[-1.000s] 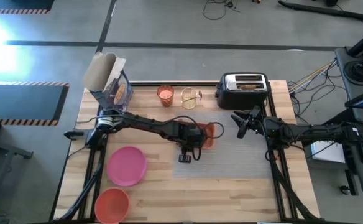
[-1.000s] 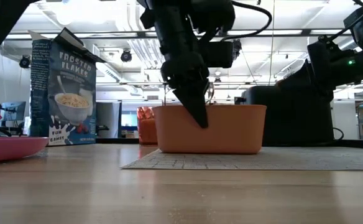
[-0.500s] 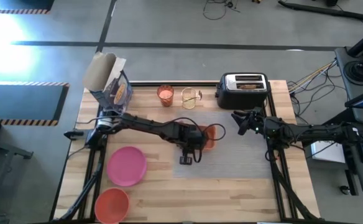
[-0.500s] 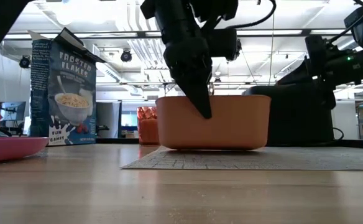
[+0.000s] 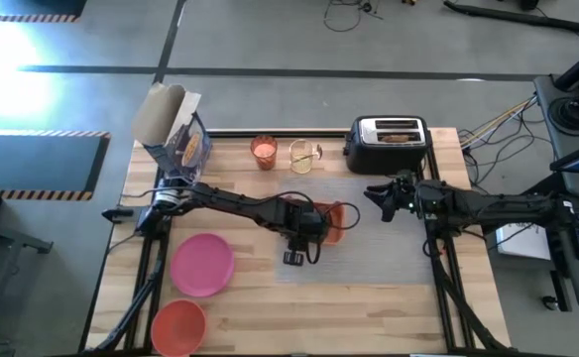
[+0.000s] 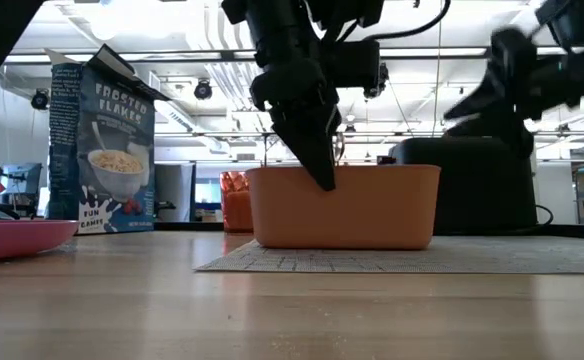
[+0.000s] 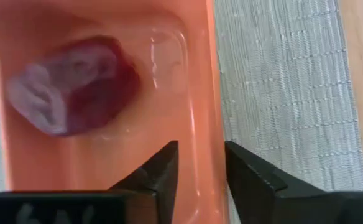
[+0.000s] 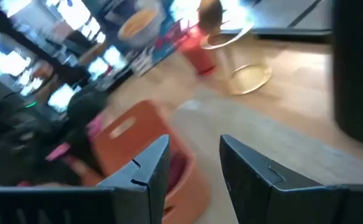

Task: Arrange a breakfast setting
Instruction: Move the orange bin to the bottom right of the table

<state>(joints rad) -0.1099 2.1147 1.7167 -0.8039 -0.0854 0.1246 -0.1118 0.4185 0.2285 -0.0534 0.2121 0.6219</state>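
Observation:
An orange bin [image 5: 335,220] stands flat on the grey placemat [image 5: 379,253], and a dark red fruit [image 7: 76,84] lies inside it. My left gripper [image 7: 200,155] points down over the bin's near wall and is open, with one finger inside the bin and one outside. My right gripper [image 5: 377,194] hangs raised at the table's right, in front of the toaster [image 5: 389,144], open with nothing between its fingers [image 8: 194,149]. A brown toast slice [image 5: 397,137] sits in the toaster's slot. The pink plate [image 5: 202,264] and the orange-red bowl [image 5: 178,325] rest at the near left. My left gripper stands astride the bin's wall [image 7: 214,124] from above, its jaws wider apart than the wall is thick. The inner finger [image 7: 166,168] is clear of the wall. I cannot tell whether the outer finger [image 7: 243,174] touches it. The bin rests on the placemat.
A cereal box [image 5: 175,134] stands at the far left corner. A glass of orange drink [image 5: 264,152] and a clear glass [image 5: 305,156] stand along the far edge. The right half of the placemat and the near right of the table are bare.
The orange bin rose a little off the placemat half a second ago, in my left gripper. It now sits flat on the mat again, slightly nearer the table's near edge. My right gripper has risen and rolled about its own axis.

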